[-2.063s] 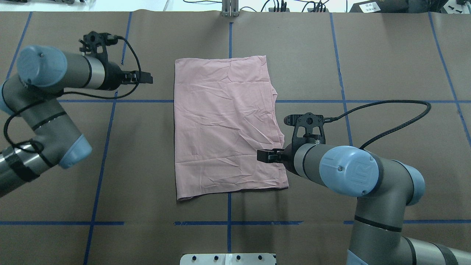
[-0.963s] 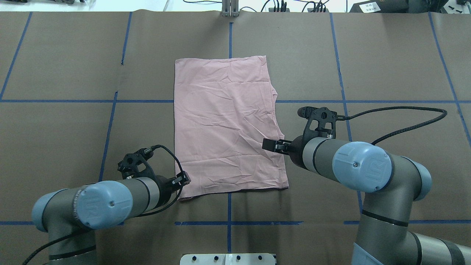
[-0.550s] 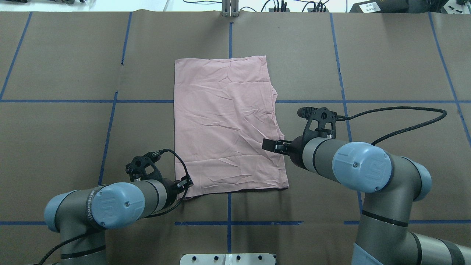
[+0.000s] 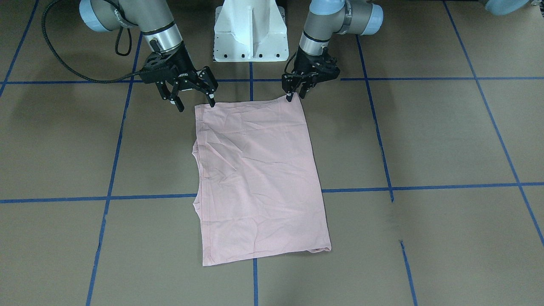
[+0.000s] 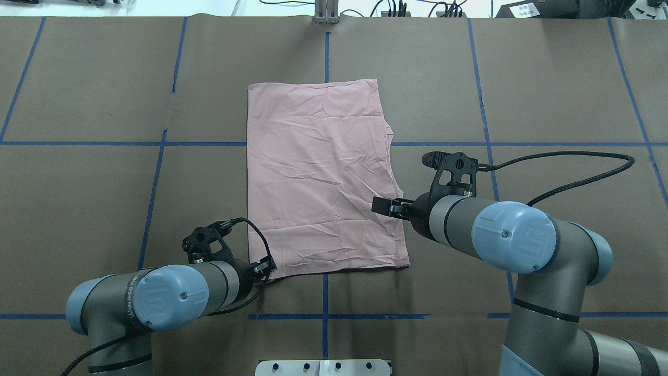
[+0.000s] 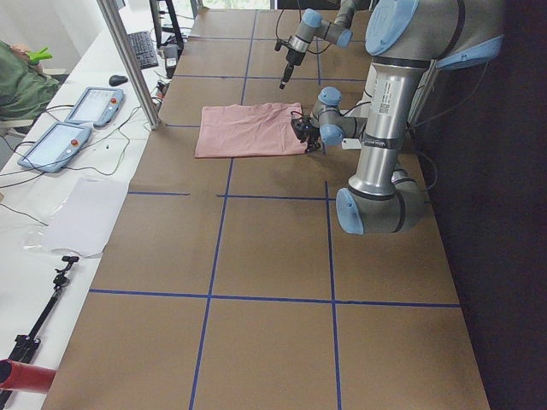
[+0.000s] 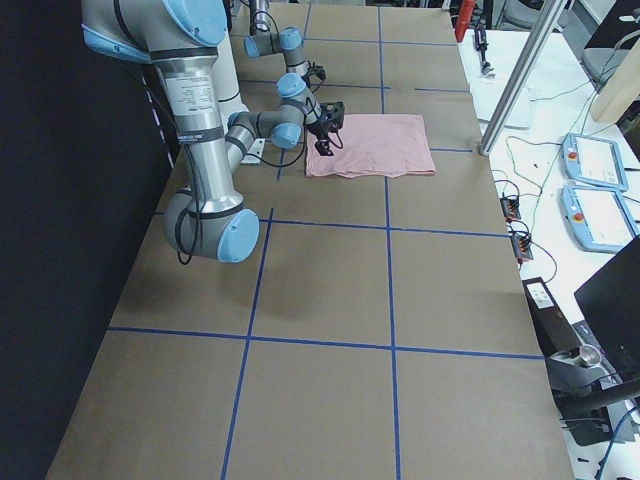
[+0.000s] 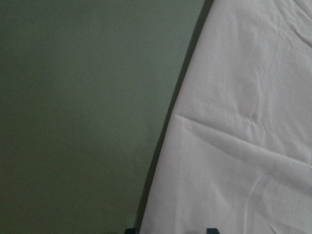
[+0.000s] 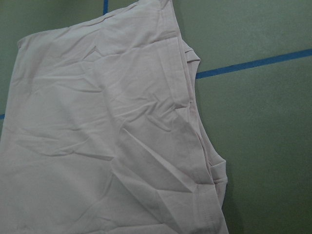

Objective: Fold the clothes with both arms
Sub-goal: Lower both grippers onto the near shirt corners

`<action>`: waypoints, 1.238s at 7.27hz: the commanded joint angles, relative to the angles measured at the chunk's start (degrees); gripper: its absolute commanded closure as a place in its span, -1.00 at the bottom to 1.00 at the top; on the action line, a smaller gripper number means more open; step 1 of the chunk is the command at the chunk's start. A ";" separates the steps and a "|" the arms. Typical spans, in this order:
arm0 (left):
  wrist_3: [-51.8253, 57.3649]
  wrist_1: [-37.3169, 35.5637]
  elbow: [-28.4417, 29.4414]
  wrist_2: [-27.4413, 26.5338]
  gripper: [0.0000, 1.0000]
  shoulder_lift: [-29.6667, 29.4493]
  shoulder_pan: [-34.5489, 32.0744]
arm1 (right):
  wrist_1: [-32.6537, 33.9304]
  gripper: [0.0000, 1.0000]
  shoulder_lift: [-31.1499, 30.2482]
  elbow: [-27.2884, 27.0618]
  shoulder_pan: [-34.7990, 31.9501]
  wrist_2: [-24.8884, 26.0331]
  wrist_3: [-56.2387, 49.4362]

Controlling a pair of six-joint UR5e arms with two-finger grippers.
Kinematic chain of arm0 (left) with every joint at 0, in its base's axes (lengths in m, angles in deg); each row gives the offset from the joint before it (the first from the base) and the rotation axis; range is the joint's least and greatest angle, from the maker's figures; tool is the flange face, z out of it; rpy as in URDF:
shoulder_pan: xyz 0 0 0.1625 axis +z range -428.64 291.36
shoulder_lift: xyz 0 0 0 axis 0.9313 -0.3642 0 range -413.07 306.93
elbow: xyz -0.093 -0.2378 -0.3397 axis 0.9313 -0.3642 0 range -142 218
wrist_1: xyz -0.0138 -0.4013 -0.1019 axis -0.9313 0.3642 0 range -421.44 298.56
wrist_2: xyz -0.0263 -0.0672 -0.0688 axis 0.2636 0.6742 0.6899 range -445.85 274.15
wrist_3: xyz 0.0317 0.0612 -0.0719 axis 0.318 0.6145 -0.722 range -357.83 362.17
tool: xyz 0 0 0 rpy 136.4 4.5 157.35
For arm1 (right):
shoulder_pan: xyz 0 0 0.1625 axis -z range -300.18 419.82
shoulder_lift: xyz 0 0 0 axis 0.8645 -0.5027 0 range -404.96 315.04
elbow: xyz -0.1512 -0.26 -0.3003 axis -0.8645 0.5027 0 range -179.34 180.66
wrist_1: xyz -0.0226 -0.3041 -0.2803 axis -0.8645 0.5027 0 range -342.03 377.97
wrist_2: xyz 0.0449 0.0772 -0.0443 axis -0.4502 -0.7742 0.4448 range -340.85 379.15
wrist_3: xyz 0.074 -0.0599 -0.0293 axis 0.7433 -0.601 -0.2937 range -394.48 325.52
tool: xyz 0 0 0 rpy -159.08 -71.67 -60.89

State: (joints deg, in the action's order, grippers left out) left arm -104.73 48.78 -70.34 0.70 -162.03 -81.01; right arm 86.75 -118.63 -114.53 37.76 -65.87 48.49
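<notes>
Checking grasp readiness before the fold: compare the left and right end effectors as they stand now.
The left end effector sits low at the T-shirt's robot-side corner; the right end effector hangs well above the shirt's other side. The right one's jaws are spread wide, the left one's narrower. The left wrist view shows cloth close up, the right a broad stretch. Both are open, and the shirt lies flat.

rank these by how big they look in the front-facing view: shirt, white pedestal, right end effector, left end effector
1. shirt
2. white pedestal, top cut off by the frame
3. right end effector, spread wide
4. left end effector, close to third
</notes>
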 commanded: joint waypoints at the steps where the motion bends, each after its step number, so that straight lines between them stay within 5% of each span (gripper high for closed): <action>1: -0.05 -0.01 0.06 -0.07 -0.03 0.07 0.33 | 0.04 -1.00 0.01 0.05 0.00 0.02 0.00; 3: -0.05 -0.01 0.06 -0.25 0.42 -0.02 0.33 | 0.04 -1.00 -0.07 0.05 0.00 0.02 0.00; 4: -0.05 -0.01 0.15 -0.25 0.95 0.16 0.33 | 0.04 -1.00 -0.07 0.14 0.00 0.02 0.00; 7: 2.39 -0.18 -1.51 -0.16 1.00 0.07 0.16 | 0.82 -0.87 0.28 0.14 0.35 0.02 4.09; 9: 2.41 -0.18 -2.13 -0.25 1.00 -0.28 0.07 | 12.26 -0.59 5.26 0.14 3.06 0.20 16.04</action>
State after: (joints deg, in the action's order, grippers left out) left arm -102.56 48.61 -71.99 0.51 -162.15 -80.89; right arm 91.73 -116.43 -114.37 39.28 -65.84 58.26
